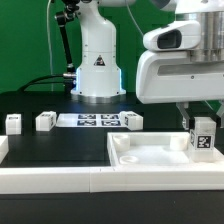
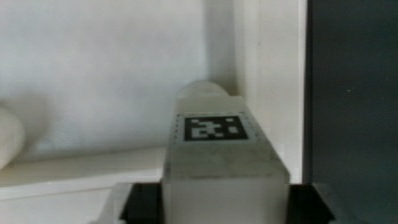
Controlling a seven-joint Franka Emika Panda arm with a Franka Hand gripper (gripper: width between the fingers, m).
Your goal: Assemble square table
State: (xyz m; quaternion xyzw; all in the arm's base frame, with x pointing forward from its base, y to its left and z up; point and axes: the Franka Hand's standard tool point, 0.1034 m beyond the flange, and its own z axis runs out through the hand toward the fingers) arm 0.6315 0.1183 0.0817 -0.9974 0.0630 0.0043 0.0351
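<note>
The square table's white top (image 1: 150, 156) lies at the front right of the black table, rim up. My gripper (image 1: 203, 128) hangs over the top's right end in the exterior view, shut on a white leg (image 1: 203, 141) that carries a black-and-white tag and stands upright just above the top's inner floor. In the wrist view the same leg (image 2: 222, 160) fills the gap between my dark fingers (image 2: 146, 200), touching both, with my gripper (image 2: 222, 206) closed around its sides and the white top (image 2: 89, 90) behind it. Three loose legs (image 1: 45, 121) lie farther back.
The marker board (image 1: 90, 120) lies flat in front of the robot base (image 1: 97, 70). Loose legs sit at the exterior view's left (image 1: 13, 122) and just behind the top (image 1: 131, 120). A long white rail (image 1: 50, 180) runs along the table's front edge.
</note>
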